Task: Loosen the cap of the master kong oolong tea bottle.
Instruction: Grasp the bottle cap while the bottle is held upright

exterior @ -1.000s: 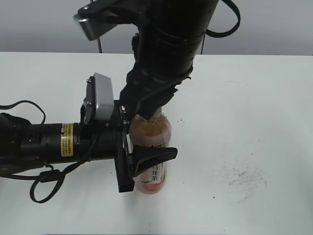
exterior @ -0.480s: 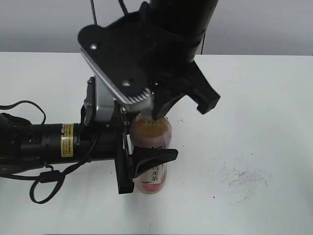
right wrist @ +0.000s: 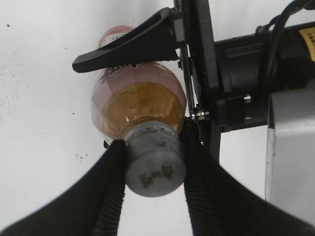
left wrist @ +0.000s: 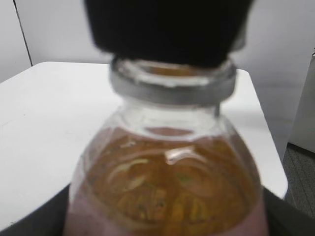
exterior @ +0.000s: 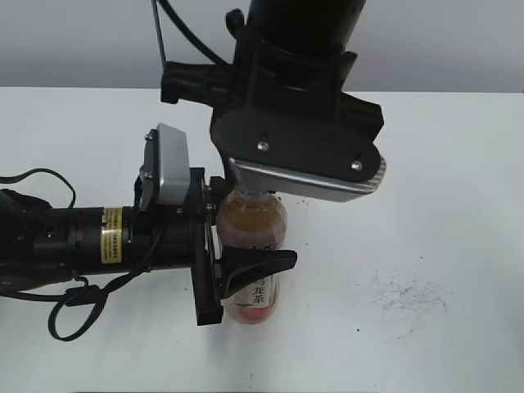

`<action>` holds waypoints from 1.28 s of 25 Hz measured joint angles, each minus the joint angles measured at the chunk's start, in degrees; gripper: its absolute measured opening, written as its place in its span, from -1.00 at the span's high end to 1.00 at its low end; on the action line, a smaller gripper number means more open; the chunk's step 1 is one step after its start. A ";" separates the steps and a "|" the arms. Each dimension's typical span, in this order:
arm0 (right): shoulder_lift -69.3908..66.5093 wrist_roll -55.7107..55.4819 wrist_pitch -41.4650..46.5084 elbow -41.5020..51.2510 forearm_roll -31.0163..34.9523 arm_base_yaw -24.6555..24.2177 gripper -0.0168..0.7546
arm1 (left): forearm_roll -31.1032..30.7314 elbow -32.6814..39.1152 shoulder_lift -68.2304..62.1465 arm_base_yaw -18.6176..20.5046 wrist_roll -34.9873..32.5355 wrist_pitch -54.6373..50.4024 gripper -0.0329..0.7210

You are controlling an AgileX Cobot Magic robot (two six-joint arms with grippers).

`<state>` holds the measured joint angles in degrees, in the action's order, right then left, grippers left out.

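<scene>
The master kong oolong tea bottle stands upright on the white table, amber tea above a pink label. My left gripper comes in from the left and is shut on the bottle's body; the bottle fills the left wrist view. My right gripper comes down from above and is shut on the grey cap, whose dark logo faces the right wrist camera. In the exterior view the right wrist hides the cap. The bottle shows below the cap in the right wrist view.
The white table stretches around the bottle, with dark scuff marks at the right front. The left arm's cables lie at the left front. The table's far edge meets a grey wall.
My right wrist has rotated about the bottle's axis while staying over the cap. The bottle and my left gripper have not moved.
</scene>
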<state>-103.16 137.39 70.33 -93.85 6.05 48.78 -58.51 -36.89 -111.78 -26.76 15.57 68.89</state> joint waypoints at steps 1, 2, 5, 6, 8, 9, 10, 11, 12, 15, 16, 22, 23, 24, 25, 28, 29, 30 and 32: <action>0.00 -2.29 0.00 -0.05 0.00 -0.04 0.25 | 0.00 0.00 0.00 0.00 0.00 0.00 -0.27; 0.00 -5.15 0.00 -0.05 -0.08 -0.04 0.25 | 0.00 0.00 0.00 0.00 0.00 0.00 -0.27; 0.06 -19.07 -0.15 -0.05 -0.48 -0.04 0.06 | 0.36 0.00 0.00 0.00 0.25 -0.06 -0.27; 0.11 -24.80 -0.21 -0.05 -0.43 0.07 -0.08 | 0.45 0.00 0.00 0.00 0.44 -0.11 -0.27; 0.17 -38.54 -0.27 -0.11 -0.43 0.07 -0.36 | 0.51 0.00 0.00 0.00 0.48 -0.12 -0.27; 0.17 -44.55 -0.27 -0.11 -0.62 0.07 -0.47 | 0.52 0.00 0.00 0.00 0.48 -0.17 -0.27; 0.17 -51.53 -0.27 -0.11 -1.00 0.07 -0.52 | 0.57 0.00 0.00 0.00 0.48 -0.17 -0.27; 0.17 -58.14 -0.27 -0.11 -1.60 0.07 -0.55 | 0.57 0.00 0.00 0.00 0.48 -0.17 -0.27; 0.17 -63.58 -0.27 -0.11 -2.07 0.07 -0.56 | 0.57 0.00 0.00 0.00 0.51 -0.17 -0.27; 0.17 -82.66 -0.27 -0.11 -2.57 0.07 -0.56 | 0.57 0.00 0.00 0.00 0.51 -0.17 -0.27; 0.17 -89.73 -0.27 -0.11 -2.57 0.07 -0.56 | 0.57 0.00 0.00 0.00 0.51 -0.17 -0.27; 0.17 -122.10 -0.27 -0.11 -2.57 0.07 -0.56 | 0.57 0.00 0.00 0.00 0.55 -0.17 -0.27; 0.17 -124.84 -0.27 -0.11 -2.57 0.07 -0.54 | 0.57 0.00 0.00 0.00 0.55 -0.17 -0.27; 0.17 -127.91 -0.27 -0.11 -2.57 0.07 -0.53 | 0.57 0.00 0.00 0.00 0.55 -0.17 -0.27; 0.17 -130.18 -0.27 -0.11 -2.57 0.07 -0.51 | 0.57 0.00 0.00 0.00 0.55 -0.17 -0.27; 0.17 -134.91 -0.27 -0.11 -2.57 0.07 -0.44 | 0.58 0.00 0.00 0.00 0.55 -0.17 -0.27; 0.17 -135.74 -0.27 -0.11 -2.57 0.07 -0.41 | 0.58 0.00 0.00 0.00 0.55 -0.17 -0.27; 0.17 -136.61 -0.27 -0.11 -2.57 0.07 -0.38 | 0.58 0.00 0.00 0.00 0.55 -0.17 -0.27; 0.17 -137.39 -0.27 -0.11 -2.57 0.07 -0.31 | 0.63 0.00 0.00 0.00 0.55 -0.17 -0.27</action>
<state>-102.99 0.00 70.06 -93.95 3.48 48.85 -57.87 -36.89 -111.78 -26.76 16.12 68.71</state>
